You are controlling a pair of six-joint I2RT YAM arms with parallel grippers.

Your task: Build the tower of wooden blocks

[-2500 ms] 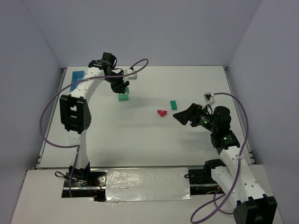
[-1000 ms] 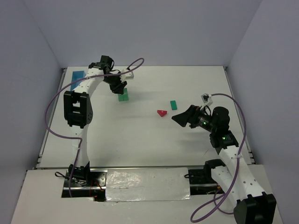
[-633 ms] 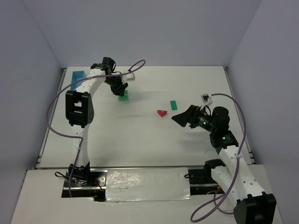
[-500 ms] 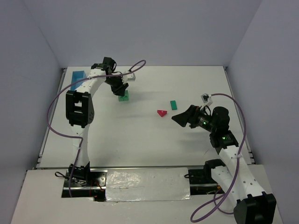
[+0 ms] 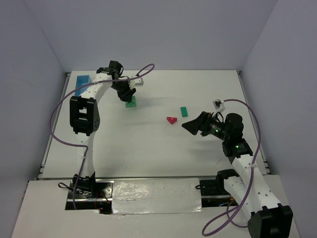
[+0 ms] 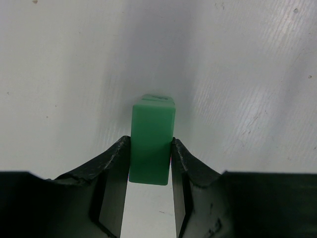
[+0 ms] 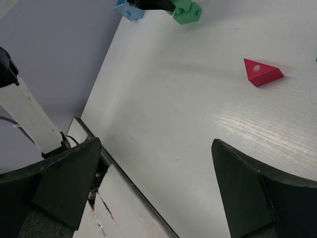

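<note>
My left gripper (image 5: pixel 128 95) is at the far left of the table, shut on a green block (image 5: pixel 131 102). In the left wrist view the green block (image 6: pixel 152 141) lies flat between the two fingertips, which press its sides, and dark marks show on its far end. A red triangular piece (image 5: pixel 172 120) lies mid-table, with a second green block (image 5: pixel 184 111) just behind it to the right. My right gripper (image 5: pixel 191 125) is open and empty, right of the red piece. In the right wrist view the red piece (image 7: pixel 262 72) lies far ahead and the held green block (image 7: pixel 188 12) is at the top.
A light blue box (image 5: pixel 82 82) sits at the far left corner of the table and also shows in the right wrist view (image 7: pixel 130 10). Grey walls close in the table on three sides. The left arm's purple cable (image 5: pixel 54 114) loops over the left side.
The left gripper moved down at the green block, then held still. The right gripper edged a little left. Nothing has moved in the last half second.
</note>
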